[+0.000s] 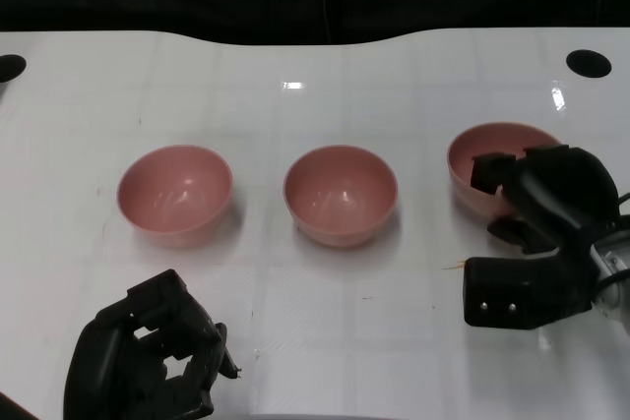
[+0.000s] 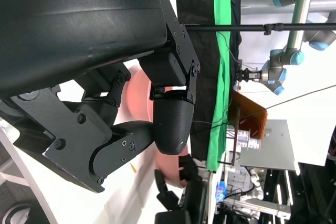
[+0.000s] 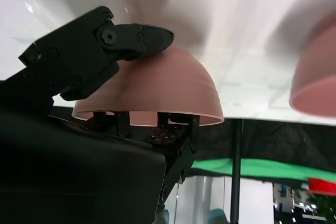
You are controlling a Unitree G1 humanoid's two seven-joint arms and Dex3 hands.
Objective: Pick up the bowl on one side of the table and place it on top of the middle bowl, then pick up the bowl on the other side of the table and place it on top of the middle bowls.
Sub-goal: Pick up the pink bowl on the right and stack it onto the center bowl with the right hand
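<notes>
Nearest, low at the front edge of the surface [image 1: 325, 361]: left hand [image 1: 148, 366], fingers curled in on nothing, well short of any bowl. Idle, by the look of it.

A little further, at the right: right hand [image 1: 536, 243] clamped on the near rim of the right bowl [image 1: 482, 159]. In the right wrist view, one finger [image 3: 142, 38] laid over the outer wall, others tucked inside under the rim, so wall pinched between them. Bowl apparently still on the surface or barely off it; hard to tell.

Across the middle row: middle bowl [image 1: 341, 194] to the left of the held bowl, well apart, mouth up, empty. Hence the coming move, likely: lift, carry sideways toward the centre, lower straight in. Round bowls, so no long axis to align; only level rims.

Beyond that, left bowl [image 1: 175, 192], nearer the left hand, untouched.

Hidden: near half of the right bowl behind the hand in the head view; left wrist view mostly filled by its own fingers, pink behind them blurred.
</notes>
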